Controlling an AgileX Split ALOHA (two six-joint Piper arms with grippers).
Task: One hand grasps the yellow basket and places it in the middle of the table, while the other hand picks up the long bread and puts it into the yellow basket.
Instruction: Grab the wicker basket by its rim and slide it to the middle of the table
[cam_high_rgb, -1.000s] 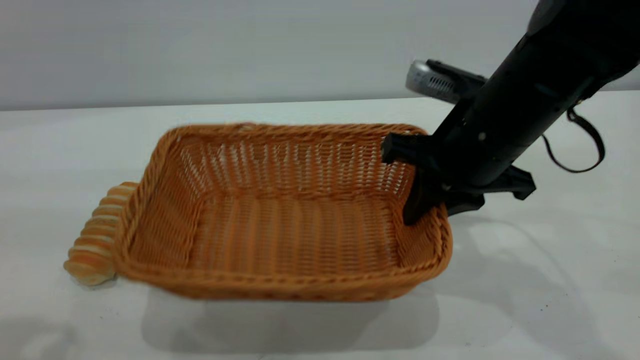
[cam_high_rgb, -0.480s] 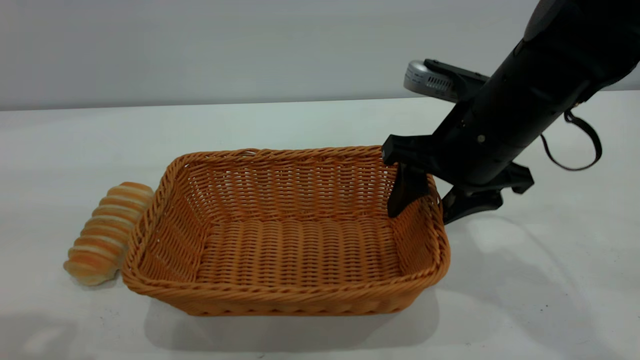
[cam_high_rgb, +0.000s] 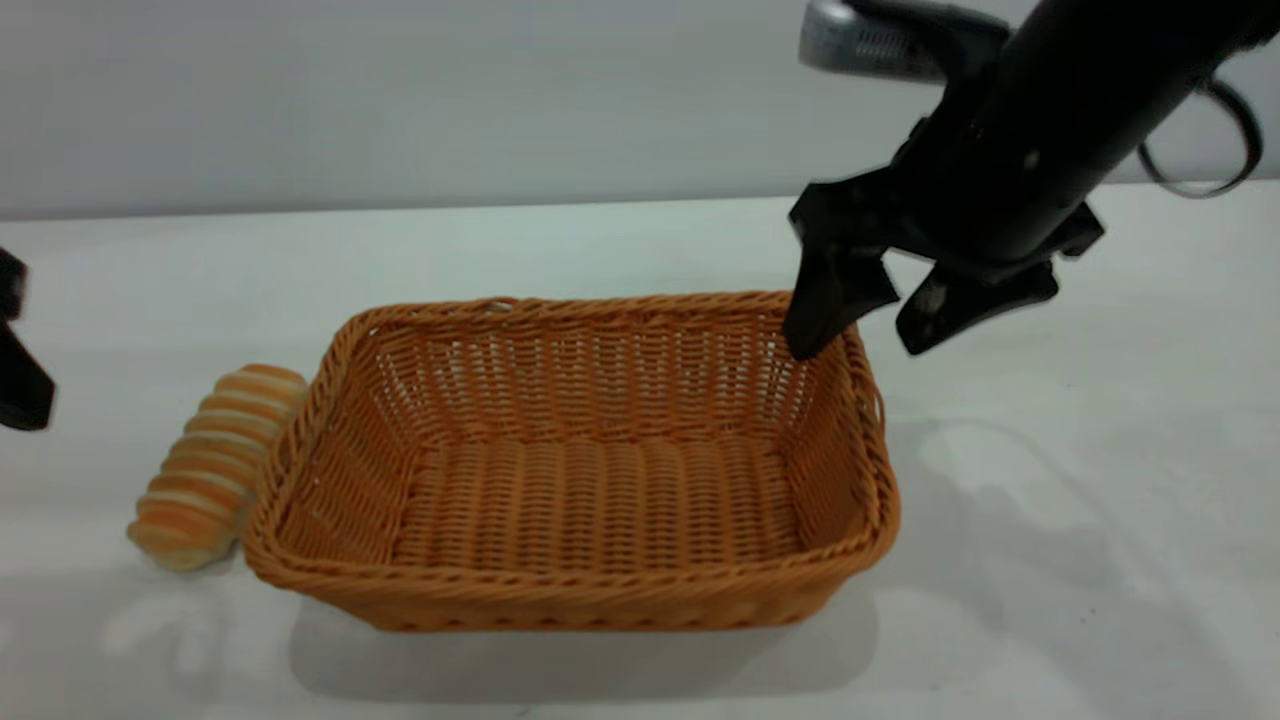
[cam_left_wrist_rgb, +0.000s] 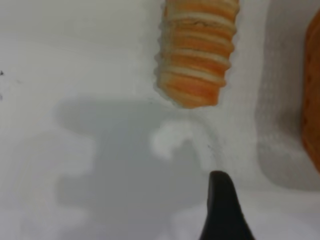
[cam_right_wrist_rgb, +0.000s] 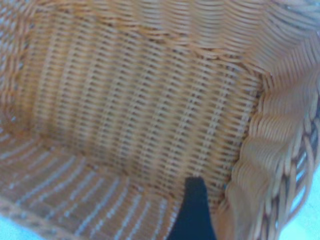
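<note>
The yellow basket (cam_high_rgb: 560, 590) stands flat on the white table (cam_high_rgb: 1050, 520), near the middle. It is empty. The long bread (cam_high_rgb: 205, 470) lies on the table near the basket's left side. My right gripper (cam_high_rgb: 860, 340) hangs open and empty just above the basket's right rim, one finger over the inside and one outside. The right wrist view looks down into the basket (cam_right_wrist_rgb: 140, 110). My left gripper (cam_high_rgb: 15, 385) shows only in part at the left edge, left of the bread. The left wrist view shows the bread (cam_left_wrist_rgb: 197, 55) a short way ahead and the basket's edge (cam_left_wrist_rgb: 314, 100).
The table runs back to a plain grey wall (cam_high_rgb: 400, 90). Bare tabletop lies to the right of the basket and in front of it.
The basket came down flat onto the table. My right gripper let go of its right rim and rose above it. My left gripper came into view at the left edge.
</note>
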